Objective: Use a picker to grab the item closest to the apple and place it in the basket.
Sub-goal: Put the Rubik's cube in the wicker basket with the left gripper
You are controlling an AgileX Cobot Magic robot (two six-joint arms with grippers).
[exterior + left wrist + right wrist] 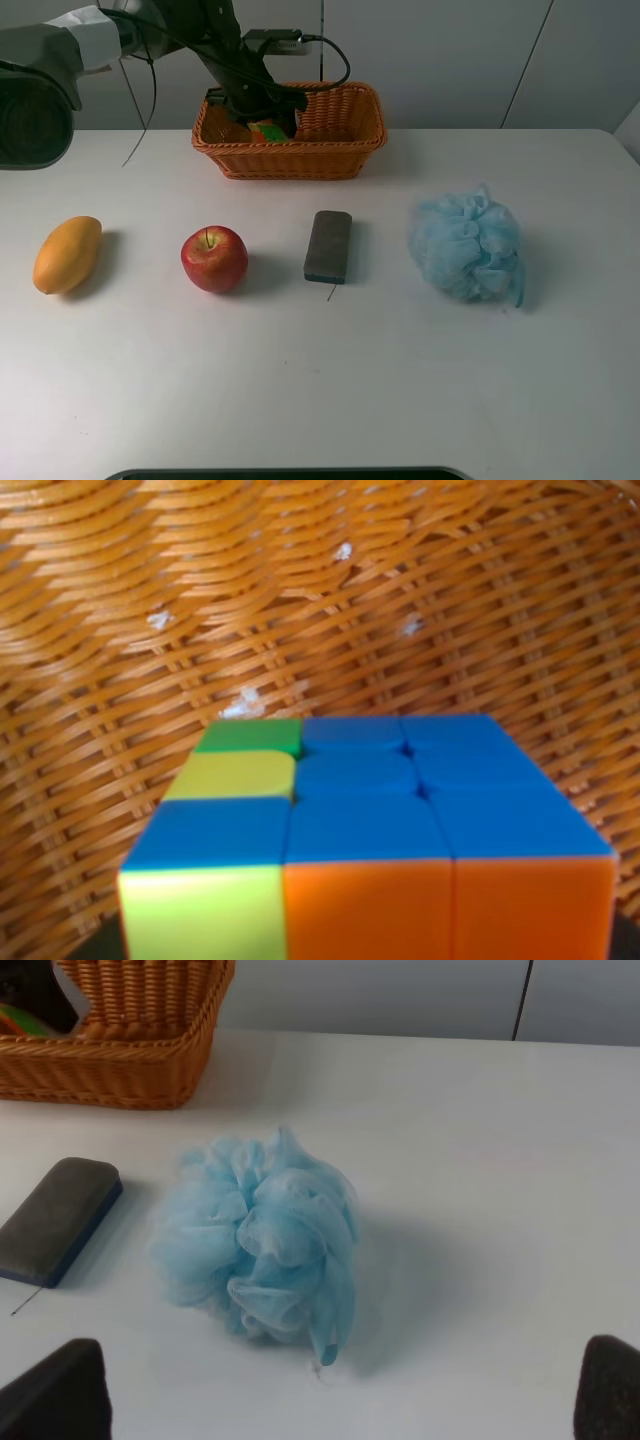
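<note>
Exterior high view: multicoloured cube (268, 130) sits inside wicker basket (340, 150), upper centre of frame, right at left gripper (264, 116); whether that gripper is clamped or apart cannot be told. Left wrist view: cube's blue face close up, basket weave behind. White surface (320, 380), middle row: mango (67, 255) far left, apple (214, 259), grey block (328, 246), blue mesh puff (467, 246) right. Right gripper (340, 1395) spread wide, empty.
</note>
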